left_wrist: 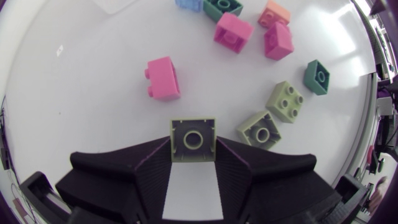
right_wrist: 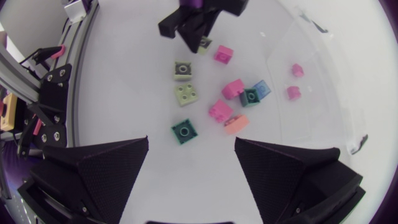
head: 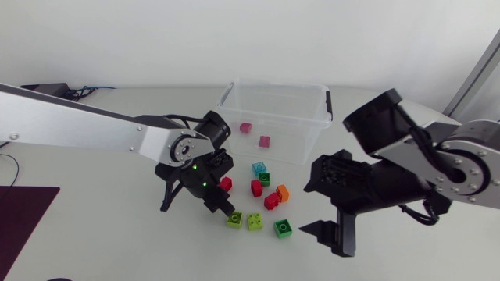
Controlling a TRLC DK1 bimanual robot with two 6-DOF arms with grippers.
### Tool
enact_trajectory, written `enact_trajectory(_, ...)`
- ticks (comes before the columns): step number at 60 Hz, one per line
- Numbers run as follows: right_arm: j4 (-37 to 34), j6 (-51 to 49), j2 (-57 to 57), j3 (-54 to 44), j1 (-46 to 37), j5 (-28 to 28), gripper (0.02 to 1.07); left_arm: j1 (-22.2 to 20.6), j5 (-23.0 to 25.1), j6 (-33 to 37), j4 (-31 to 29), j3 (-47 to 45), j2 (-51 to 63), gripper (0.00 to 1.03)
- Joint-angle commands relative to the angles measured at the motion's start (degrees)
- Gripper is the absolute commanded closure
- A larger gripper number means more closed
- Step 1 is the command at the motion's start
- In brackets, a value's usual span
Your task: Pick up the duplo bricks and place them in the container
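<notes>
- Left tool (left_wrist: 193,149) clenched on lime brick (left_wrist: 193,135); the brick's near end is hidden inside the grip, out in front of container (head: 273,81).
- Right tool (right_wrist: 191,142) released, also before container.

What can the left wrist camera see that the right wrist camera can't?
Only the left wrist view: the hollow side of the pale green brick, close up, pinched in the left hand. Only the right wrist view: the clear box with two pink bricks inside, and the open right hand. Both: loose bricks on the table, like the orange brick and a dark green brick.
</notes>
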Motion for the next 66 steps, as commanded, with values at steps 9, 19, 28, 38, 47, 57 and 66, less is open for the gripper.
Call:
enact_trajectory(9,-0.35,-5.02,9.73,0.81,3.89,-0.22,0.11,-0.52,0.17,4.26,-3.80,-0.19,-14.14,0.79)
enact_trajectory(19,-0.35,-6.87,14.74,2.66,4.95,1.01,0.13,0.27,0.26,6.90,-3.45,2.01,-21.61,0.79)
enact_trajectory(28,-0.35,-7.84,18.96,4.86,5.83,2.94,0.13,1.94,3.69,7.78,-1.43,5.44,-25.04,0.78)
enact_trajectory(38,-0.09,-9.68,23.97,7.23,6.00,4.79,0.13,4.49,6.76,6.99,4.90,8.60,-24.69,0.78)
enact_trajectory(47,0.79,-10.91,27.93,9.08,5.91,5.76,0.14,7.21,7.38,4.26,11.40,10.80,-19.94,0.77)
enact_trajectory(57,1.58,-11.62,31.71,10.04,5.74,5.76,0.32,8.79,7.38,2.94,15.97,13.88,-13.79,0.76)
enact_trajectory(66,2.29,-12.23,31.97,9.52,5.04,5.67,0.72,9.14,7.38,2.59,17.73,17.92,-8.16,0.75)
